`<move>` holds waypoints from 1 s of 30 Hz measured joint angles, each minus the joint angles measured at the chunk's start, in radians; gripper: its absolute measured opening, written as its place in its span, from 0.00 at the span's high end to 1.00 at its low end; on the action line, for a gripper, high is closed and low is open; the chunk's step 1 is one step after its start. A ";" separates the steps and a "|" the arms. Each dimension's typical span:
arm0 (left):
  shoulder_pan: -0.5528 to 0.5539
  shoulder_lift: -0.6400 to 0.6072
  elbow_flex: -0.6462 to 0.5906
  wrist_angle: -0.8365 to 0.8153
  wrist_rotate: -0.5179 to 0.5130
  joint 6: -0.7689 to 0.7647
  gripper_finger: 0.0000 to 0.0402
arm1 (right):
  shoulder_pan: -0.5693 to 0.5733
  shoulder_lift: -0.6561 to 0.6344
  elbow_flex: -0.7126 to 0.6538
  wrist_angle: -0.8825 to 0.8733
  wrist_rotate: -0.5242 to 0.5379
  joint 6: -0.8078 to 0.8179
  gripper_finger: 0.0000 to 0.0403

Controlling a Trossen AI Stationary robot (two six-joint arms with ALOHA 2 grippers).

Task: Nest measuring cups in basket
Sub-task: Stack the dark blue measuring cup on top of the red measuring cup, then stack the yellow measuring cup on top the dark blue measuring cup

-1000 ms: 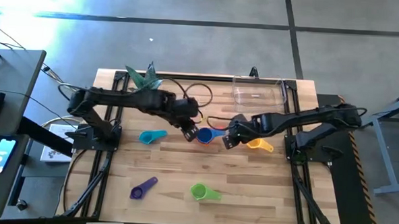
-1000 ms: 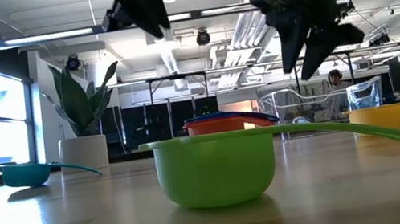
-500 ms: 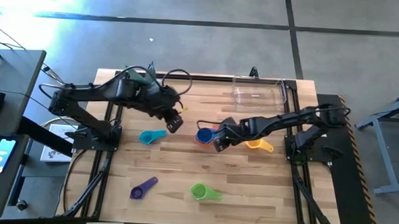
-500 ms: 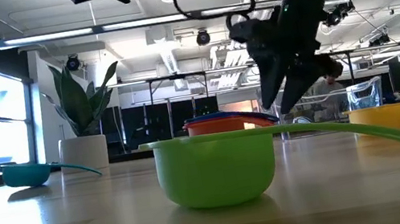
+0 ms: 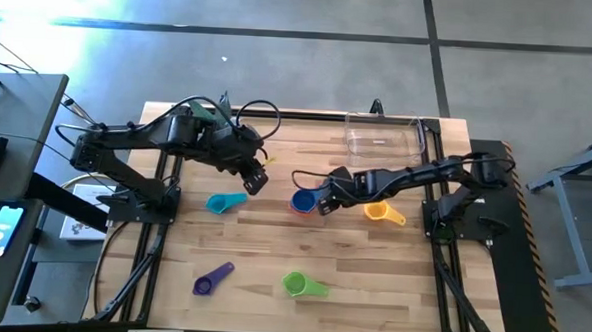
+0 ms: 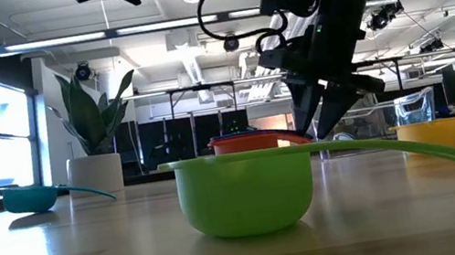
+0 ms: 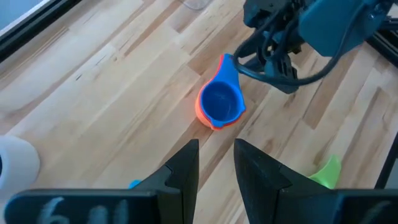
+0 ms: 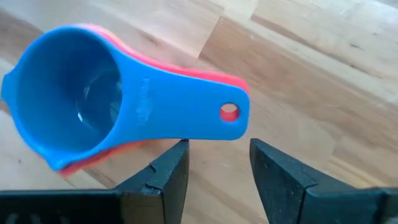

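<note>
The measuring cups lie scattered on the wooden table (image 5: 391, 280); the blue cup (image 5: 302, 200) sits nested in the red cup (image 6: 253, 142) near the table's middle, only a red edge showing beneath it in the right wrist view, where raised lettering runs along the blue handle but is too small to read; the right gripper (image 5: 327, 199) is low just right of that pair, its fingers (image 8: 168, 174) apart with the handle's end between them and nothing clamped; the left gripper (image 5: 256, 180) hangs raised to the left of the pair, fingers (image 7: 186, 168) slightly apart and empty; the yellow cup (image 5: 379, 212) lies right of the right gripper, the teal cup (image 5: 221, 202) left of centre, the purple cup (image 5: 211, 279) and green cup (image 5: 298, 283) nearer the front edge; the orange cup cannot be made out; the basket (image 5: 382, 136) stands at the far right of the table, holding no cup; in the low view it is largely hidden behind the right arm.
</note>
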 joint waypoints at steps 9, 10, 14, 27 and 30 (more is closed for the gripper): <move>0.000 0.000 0.000 -0.023 0.000 0.011 0.78 | -0.008 0.000 0.000 0.000 -0.084 -0.002 0.60; 0.000 0.000 0.000 -0.030 0.000 0.010 0.78 | -0.005 0.000 0.000 0.000 -0.100 0.002 0.60; -0.003 0.000 0.000 -0.042 0.000 0.010 0.78 | 0.011 -0.005 0.000 -0.002 -0.134 0.027 0.60; -0.130 -0.002 -0.064 -0.104 -0.068 -0.097 0.78 | 0.111 -0.094 0.055 -0.247 -0.082 0.030 0.60; -0.145 -0.002 -0.089 -0.102 -0.071 -0.137 0.78 | 0.129 -0.113 0.056 -0.333 -0.069 0.036 0.60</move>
